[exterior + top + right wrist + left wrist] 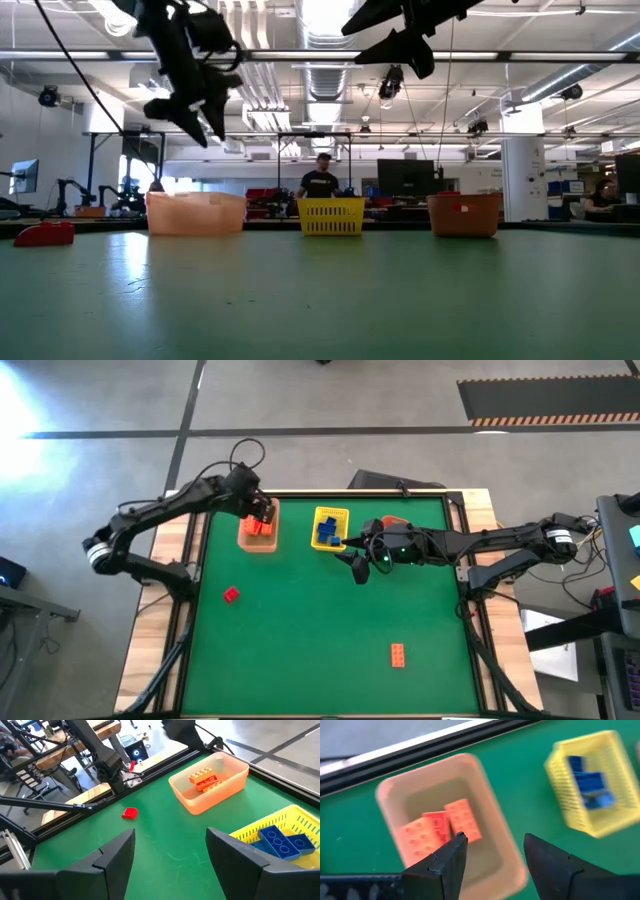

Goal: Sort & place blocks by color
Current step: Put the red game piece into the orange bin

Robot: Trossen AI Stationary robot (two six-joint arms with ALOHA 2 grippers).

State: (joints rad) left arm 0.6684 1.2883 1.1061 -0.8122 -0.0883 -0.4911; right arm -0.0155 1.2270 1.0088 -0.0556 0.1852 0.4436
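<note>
Orange blocks in basket beneath open left end effector

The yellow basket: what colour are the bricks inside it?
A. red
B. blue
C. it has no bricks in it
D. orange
B: the yellow basket holds only blue bricks, seen in the right wrist view and from above, while the orange bricks lie in the pale orange basket.
</note>
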